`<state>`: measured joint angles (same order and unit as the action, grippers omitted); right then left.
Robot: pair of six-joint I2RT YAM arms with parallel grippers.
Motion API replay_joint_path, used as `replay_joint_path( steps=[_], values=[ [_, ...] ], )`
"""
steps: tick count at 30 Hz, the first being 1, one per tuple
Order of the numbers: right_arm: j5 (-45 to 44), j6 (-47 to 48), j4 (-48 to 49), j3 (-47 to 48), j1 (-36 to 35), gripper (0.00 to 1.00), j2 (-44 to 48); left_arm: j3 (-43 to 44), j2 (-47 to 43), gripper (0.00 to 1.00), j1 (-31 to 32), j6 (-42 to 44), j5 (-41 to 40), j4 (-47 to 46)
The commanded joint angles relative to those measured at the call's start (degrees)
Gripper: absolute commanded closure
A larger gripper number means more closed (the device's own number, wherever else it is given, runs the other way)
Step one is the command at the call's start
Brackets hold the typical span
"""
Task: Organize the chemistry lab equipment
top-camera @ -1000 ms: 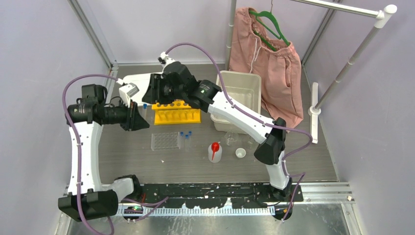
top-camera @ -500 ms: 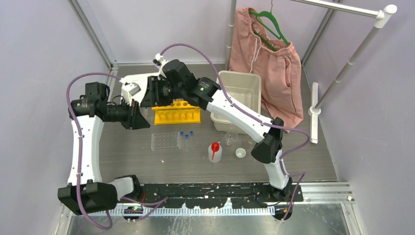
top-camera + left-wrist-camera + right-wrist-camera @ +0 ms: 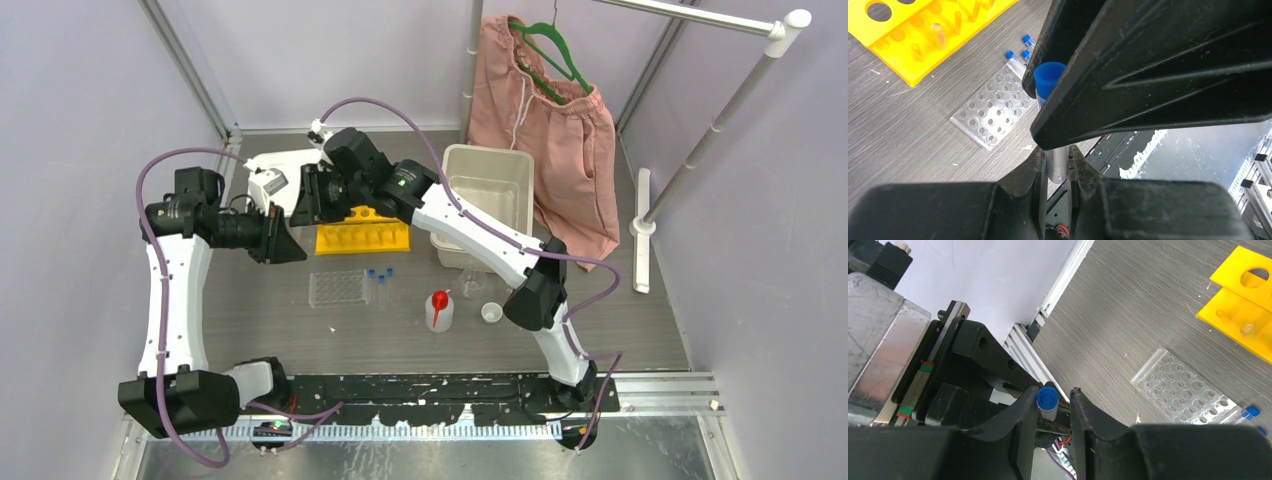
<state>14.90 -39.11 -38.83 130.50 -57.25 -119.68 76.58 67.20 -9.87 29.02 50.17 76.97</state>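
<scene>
Black left claw [image 3: 1057, 161] clamps the lower body of a small blue-capped clear tube [image 3: 1048, 80], held above the grey surface [image 3: 250, 310]. Right claw [image 3: 1055, 399] is narrow, straddling the cap with a gap on one side. Yellow six-hole tube rack [image 3: 362, 236] is just right, with the clear plastic grid rack [image 3: 337, 288] nearer.

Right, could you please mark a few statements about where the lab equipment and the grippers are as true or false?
1. The left gripper grips a blue-capped tube. True.
2. The squeeze bottle stands on the table, outside the beige bin. True.
3. The right gripper hangs over the beige bin. False: it straddles that tube's cap, close to the left gripper.
4. The clear grid rack is full of tubes. False: its wells look empty; small capped tubes lie beside it.
5. The pink shorts hang on a green hanger. True.
</scene>
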Motion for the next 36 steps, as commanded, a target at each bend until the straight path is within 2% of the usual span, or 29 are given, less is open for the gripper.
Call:
replay_joint_path(
  steps=[1,6,7,8,10,11,13,19,24,28,32,36],
  values=[
    [0.7,0.8,1.3,3.9,-0.3,0.69,0.3,1.0,-1.4,1.0,0.0,0.3,1.8,-0.7],
    [-0.8,1.1,1.9,3.4,-0.2,0.91,1.2,0.8,-1.9,0.99,0.1,0.3,1.7,-0.7],
    [-1.3,1.3,2.1,3.1,-0.3,0.93,1.5,0.6,-1.9,0.9,0.1,0.1,1.4,-0.9],
    [-2.3,1.7,2.3,2.8,-0.2,0.95,2.0,0.4,-1.9,0.75,0.1,-0.4,1.0,-1.1],
    [-3.9,2.9,2.4,1.9,-0.2,0.97,2.9,0.0,-1.7,0.38,0.0,-2.4,-0.5,-2.1],
    [-5.7,3.6,2.5,1.2,-0.2,0.98,3.5,-0.3,-1.7,0.24,0.0,-3.5,-1.6,-2.7],
    [-8.9,5.3,3.2,-1.2,-0.2,0.99,5.2,-0.9,-1.4,0.09,0.0,-5.6,-3.8,-3.7],
    [-20.6,9.1,9.4,-13.4,-0.4,0.99,11.4,-1.3,2.3,0.05,-1.4,-10.7,-11.1,-6.5],
    [-25.9,12.7,19.6,-24.5,-2.1,0.99,13.9,0.4,7.8,0.05,-9.9,-13.7,-10.6,-8.1],
    [-29.3,17.8,27.4,-30.1,-5.2,0.99,13.1,1.5,10.6,0.05,-13.8,-14.7,-11.1,-8.4],
    [-30.8,23.2,39.5,-36.9,-8.2,0.99,11.3,1.4,11.6,0.05,-14.2,-14.8,-12.7,-8.5],
    [-32.7,27.6,44.9,-37.3,-10.8,0.99,6.7,0.7,11.8,0.05,-14.2,-14.4,-12.7,-8.8]
  ],
)
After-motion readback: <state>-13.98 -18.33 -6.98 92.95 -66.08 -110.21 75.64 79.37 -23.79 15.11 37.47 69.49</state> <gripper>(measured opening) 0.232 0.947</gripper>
